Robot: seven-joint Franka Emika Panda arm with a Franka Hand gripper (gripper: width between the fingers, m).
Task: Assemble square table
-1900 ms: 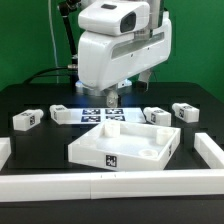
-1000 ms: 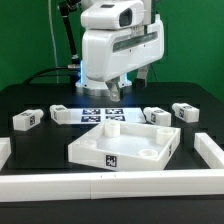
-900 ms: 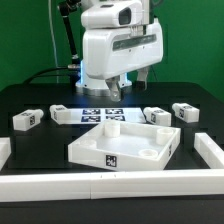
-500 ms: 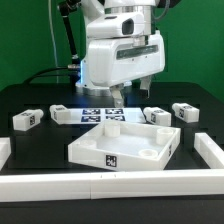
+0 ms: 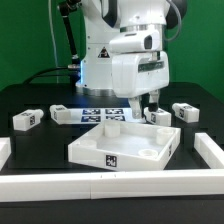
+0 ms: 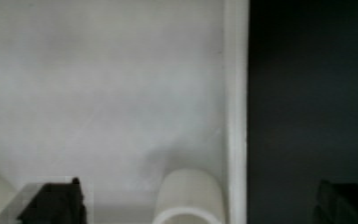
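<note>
4 white legs lay loose on the black table [image 5: 40, 140], and none of them sat between the jaws. The gripper [image 5: 141, 106] hung over the far side of the square table top [image 5: 120, 148], toward the exterior view's right, with its jaws wide apart and clamped on nothing. In the wrist view the 2 dark fingertips [image 6: 51, 205] stood well apart. 1 was over the pale inside of the top and the other over the dark table, so the raised rim [image 6: 240, 90] ran below and between them, nearer the fingertip over the table. 1 round white post [image 6: 194, 200] of the top also showed below the jaws, between the fingertips; whether anything touched it I could not tell. The near-right leg [image 5: 157, 117] lay just beside the jaws on the exterior view's right, partly hidden by the gripper. The far-right leg [image 5: 185, 111] lay farther out on that same side. The inner-left leg [image 5: 62, 113] and the outer-left leg [image 5: 25, 120] lay well apart from the jaws on the exterior view's left. The marker board [image 5: 100, 113] lay flat beside the jaws on the exterior view's left, between them and the inner-left leg. The long border bar [image 5: 110, 183] ran along the table's near edge, on the far side of the top from the jaws. The top itself rested flat on the table with its open side up and a tag on its near wall.
</note>
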